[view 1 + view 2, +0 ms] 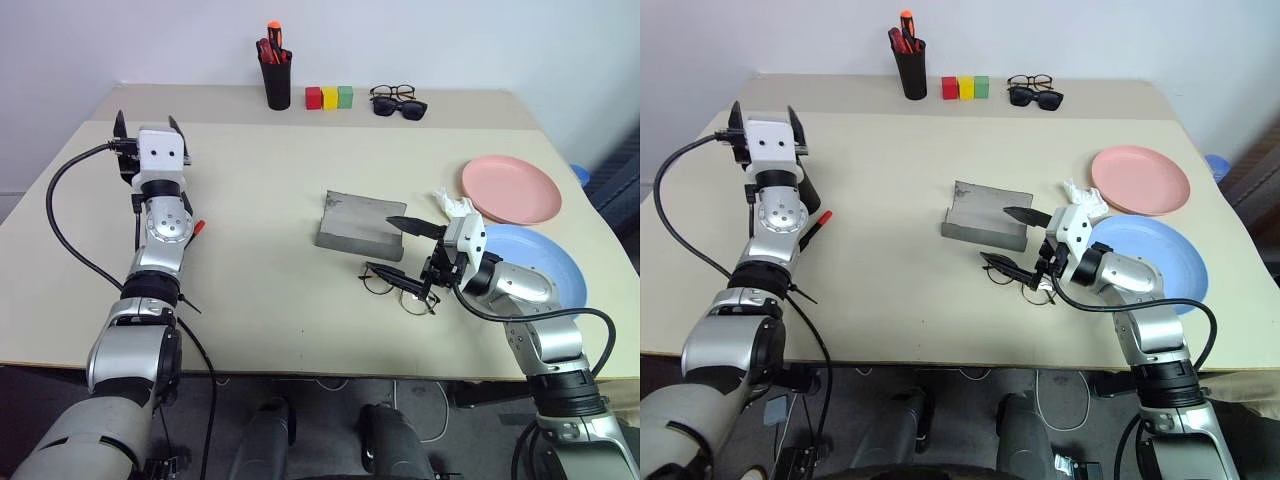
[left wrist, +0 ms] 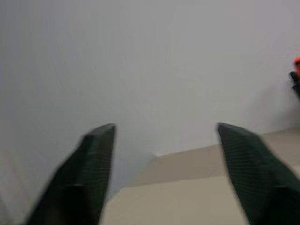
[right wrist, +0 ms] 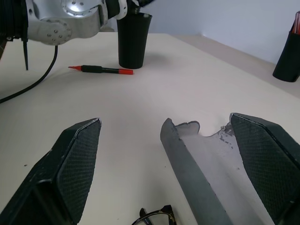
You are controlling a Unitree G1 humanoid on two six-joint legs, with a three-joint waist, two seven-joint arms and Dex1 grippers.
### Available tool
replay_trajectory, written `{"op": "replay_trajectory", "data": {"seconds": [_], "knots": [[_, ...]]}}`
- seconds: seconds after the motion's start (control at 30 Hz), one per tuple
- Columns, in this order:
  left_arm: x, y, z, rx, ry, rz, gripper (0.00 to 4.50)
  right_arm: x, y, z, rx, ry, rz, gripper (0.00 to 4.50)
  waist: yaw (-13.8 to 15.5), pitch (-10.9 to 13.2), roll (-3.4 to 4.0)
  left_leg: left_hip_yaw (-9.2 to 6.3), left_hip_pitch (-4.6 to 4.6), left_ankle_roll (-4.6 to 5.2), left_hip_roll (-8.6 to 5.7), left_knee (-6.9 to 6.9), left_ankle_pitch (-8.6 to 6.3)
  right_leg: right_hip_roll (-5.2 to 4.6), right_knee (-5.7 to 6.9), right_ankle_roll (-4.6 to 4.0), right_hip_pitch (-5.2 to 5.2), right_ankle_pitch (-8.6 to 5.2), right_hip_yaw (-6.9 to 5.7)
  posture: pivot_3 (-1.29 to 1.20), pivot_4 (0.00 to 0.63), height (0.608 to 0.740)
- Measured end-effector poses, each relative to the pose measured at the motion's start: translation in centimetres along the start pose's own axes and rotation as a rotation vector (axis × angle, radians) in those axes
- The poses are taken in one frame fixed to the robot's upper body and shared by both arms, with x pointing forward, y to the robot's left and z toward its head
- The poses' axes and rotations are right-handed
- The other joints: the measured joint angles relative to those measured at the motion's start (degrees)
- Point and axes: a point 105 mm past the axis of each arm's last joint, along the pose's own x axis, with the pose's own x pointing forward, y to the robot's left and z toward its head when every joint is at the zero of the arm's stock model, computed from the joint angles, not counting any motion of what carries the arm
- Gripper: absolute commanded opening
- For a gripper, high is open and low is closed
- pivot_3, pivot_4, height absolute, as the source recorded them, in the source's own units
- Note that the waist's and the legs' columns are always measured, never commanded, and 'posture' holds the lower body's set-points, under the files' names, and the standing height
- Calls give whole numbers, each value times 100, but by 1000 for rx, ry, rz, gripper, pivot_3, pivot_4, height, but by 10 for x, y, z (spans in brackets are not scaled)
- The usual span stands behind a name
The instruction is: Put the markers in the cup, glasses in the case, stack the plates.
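Left pincer (image 1: 147,128) stood wide open, empty, above cup (image 3: 133,40) near table's (image 1: 260,300) left edge, apparently just after a drop. One marker (image 3: 101,70) lay beside cup. Right pincer (image 1: 415,258), open and empty, bracketed glasses (image 1: 395,284) beside open case (image 1: 360,225), mid-table.

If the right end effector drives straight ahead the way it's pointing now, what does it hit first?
Most likely the open grey case: it lies directly ahead between the open fingers of the right end effector. The glasses sit just beneath the fingers, so they might be passed over, though depth is hard to judge.
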Motion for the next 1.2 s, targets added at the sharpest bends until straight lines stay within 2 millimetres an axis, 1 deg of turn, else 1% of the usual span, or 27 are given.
{"op": "replay_trajectory", "data": {"seconds": [0.13, 0.2, 0.23, 0.27, 0.3, 0.33, 0.37, 0.43, 0.47, 0.6, 0.67, 0.73, 0.83, 0.93, 1.03, 1.1, 1.2], "knots": [[-12, -16, 12, -166, -26, -77, 3971, 0, -1, 0, -2, 0, -5, 4500, -3, 0, 0, 0, 0, -1, 0, 2, 0, -2, 2, -1, 0, 0, 1, 0, 150, 740], [-24, -23, 19, -278, 17, -199, 3971, 0, -2, 1, -6, -1, -7, 4500, -37, 0, 0, 1, 0, -1, 1, 0, 0, -3, 6, -2, -2, 0, 4, 0, 150, 740], [-33, -28, 22, -312, 42, -287, 3971, 0, -2, 2, -7, -2, -8, 4500, -67, 0, 1, 0, 0, -1, 1, -1, 0, -2, 10, -3, -4, -1, 5, 0, 150, 740], [-40, -31, 24, -330, 63, -358, 3971, 0, -3, 2, -8, -1, -11, 4500, -84, 0, 1, 0, 3, -1, 1, -2, 0, -2, 13, -4, -5, -1, 5, 0, 150, 740], [-53, -33, 23, -327, 109, -474, 3971, 0, -3, 2, -9, -2, -11, 4500, -140, 0, 1, -1, 6, -2, 3, -4, 1, 0, 17, -5, -6, -1, 5, 0, 150, 740], [-60, -33, 22, -318, 136, -525, 3971, -1, -3, 2, -10, 0, -15, 4500, -161, 0, 2, 1, 12, -2, 5, -7, 1, 0, 18, -6, -5, -2, 8, 0, 150, 740], [-71, -31, 17, -289, 193, -615, 3971, 0, -4, 1, -9, 0, -18, 4500, -185, 0, 3, 2, 19, -3, 8, -9, 1, 4, 22, -10, -4, -4, 11, 0, 150, 740], [-84, -24, 8, -225, 302, -746, 3971, 0, -4, 1, -6, 0, -18, 4500, -186, 0, 3, 2, 25, -3, 22, -9, 1, 15, 23, -39, -2, -20, 10, 0, 150, 740], [-89, -19, 2, -180, 387, -819, 3971, 0, -3, 1, -4, -2, -13, 4500, -176, 0, 3, 2, 26, -4, 34, -6, 1, 24, 22, -45, 0, -21, 10, 0, 150, 740], [-102, 5, -9, -132, 646, -930, 3971, 2, 0, 3, 12, -16, 28, 4500, -158, 1, 4, 5, 28, -5, 43, -9, 0, 28, 13, -66, 3, -32, 10, 0, 150, 740], [-107, 16, -11, -126, 731, -950, 3971, 3, 1, 6, 15, -25, 48, 4500, -153, 1, 4, 5, 27, -5, 44, -15, -1, 28, 13, -66, -2, -32, 10, 0, 150, 740], [-117, 31, -16, -98, 836, -983, 3971, 6, 2, 10, 6, -36, 69, 4500, -160, 2, 3, 7, 27, -5, 49, -21, -1, 31, 15, -68, -8, -32, 10, 0, 150, 740], [-119, 47, -19, -75, 943, -975, 3971, 9, 1, 13, -2, -46, 85, 4500, -152, 3, 5, 6, 31, -5, 57, -34, 0, 40, 16, -77, -14, -37, 9, 0, 150, 740], [-110, 52, -21, -95, 998, -932, 3971, 15, 2, 15, 1, -56, 97, 4500, -126, 4, 3, 3, 30, -5, 60, -35, 0, 45, 15, -78, -13, -39, 6, 0, 150, 740], [-97, 49, -21, -111, 1030, -895, 3971, 19, 3, 14, 7, -63, 106, 4500, -127, 4, 2, 5, 30, -5, 60, -36, 0, 45, 14, -78, -12, -38, 7, 0, 150, 740], [-90, 47, -25, -103, 1068, -867, 3971, 19, 4, 14, 8, -61, 105, 4500, -134, 4, 2, 4, 30, -5, 59, -38, 0, 46, 16, -76, -13, -37, 7, 0, 150, 740], [-90, 42, -37, -89, 1142, -848, 3971, 18, 3, 13, 7, -57, 101, 4500, -144, 5, 2, 4, 31, -4, 60, -41, 1, 49, 19, -75, -15, -36, 7, 0, 150, 740]]}}
